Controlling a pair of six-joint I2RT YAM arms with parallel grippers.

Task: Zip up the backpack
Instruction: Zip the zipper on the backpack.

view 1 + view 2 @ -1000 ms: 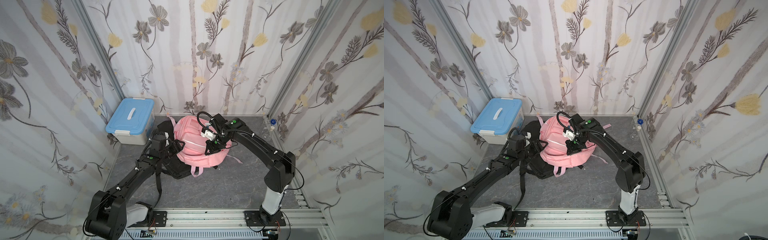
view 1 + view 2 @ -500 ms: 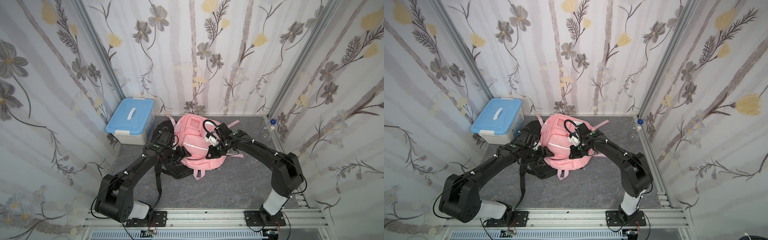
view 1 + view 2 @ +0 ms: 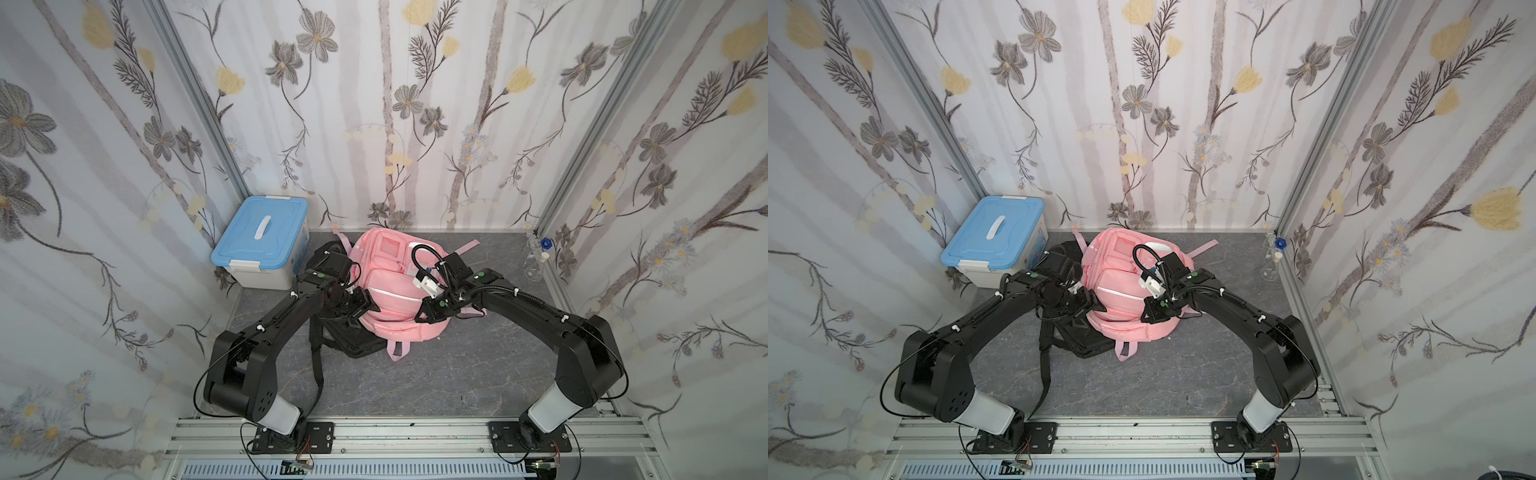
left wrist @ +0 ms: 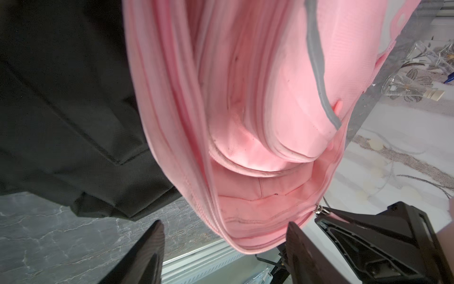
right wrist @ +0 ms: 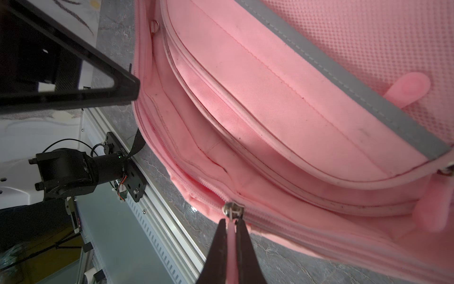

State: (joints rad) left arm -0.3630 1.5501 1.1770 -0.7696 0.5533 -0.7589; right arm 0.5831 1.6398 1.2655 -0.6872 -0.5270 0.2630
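Fingers of the right gripper [image 5: 231, 222], pressed together on the pink zipper pull [image 5: 231, 237] just below its metal slider [image 5: 232, 209]. We see the left gripper [image 4: 224, 222] with its 2 fingers [image 4: 152, 246] spread wide, 1 on each side of the pink backpack [image 3: 390, 299] edge; whether they touch it we cannot tell. The backpack lies on the grey table [image 3: 436, 374] near the back wall, partly over a black backpack [image 3: 353, 345], beside a blue-lidded box [image 3: 262, 245].
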